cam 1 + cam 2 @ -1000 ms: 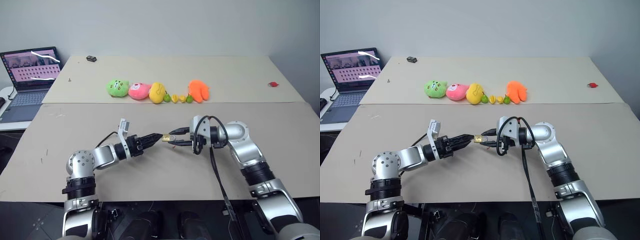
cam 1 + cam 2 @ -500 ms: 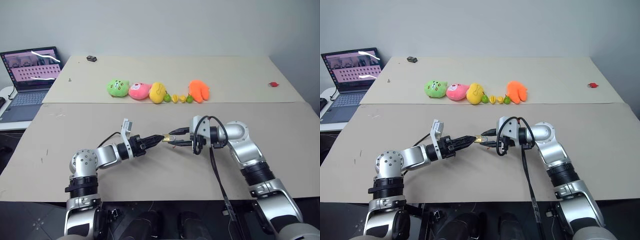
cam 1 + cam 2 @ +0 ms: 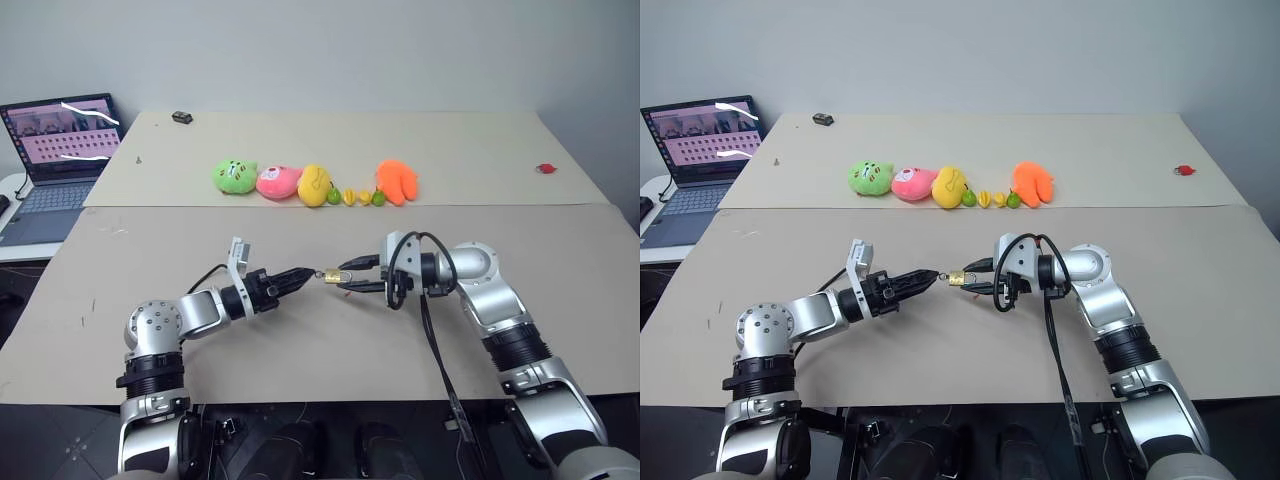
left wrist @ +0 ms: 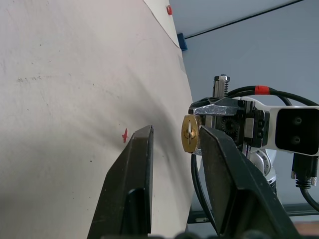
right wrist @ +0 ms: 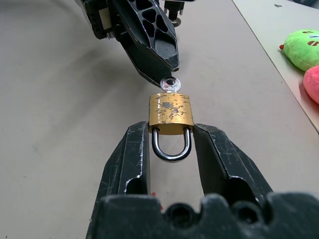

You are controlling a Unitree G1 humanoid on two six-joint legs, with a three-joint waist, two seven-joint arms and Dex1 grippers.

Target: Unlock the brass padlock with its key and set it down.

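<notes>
- The right gripper (image 5: 171,144) is gripping the brass padlock (image 5: 171,110) between its two fingertips, jaws narrowed onto the body's lower corners, shackle looped back between the fingers.
- The brass padlock is hanging above the tan table (image 3: 330,340), clear of its surface, near the middle of the front board.
- A small silvery key (image 5: 170,84) is sticking out of the padlock's base, at 12 o'clock from the body in the right wrist view.
- The left gripper (image 3: 306,273) is reaching in from 9 o'clock, its tips meeting the key's head; jaws are standing slightly apart, and whether they are actually pinching the key I cannot tell.
- Plush toys (image 3: 316,184) are lying in a row at 12 o'clock, close together.
</notes>
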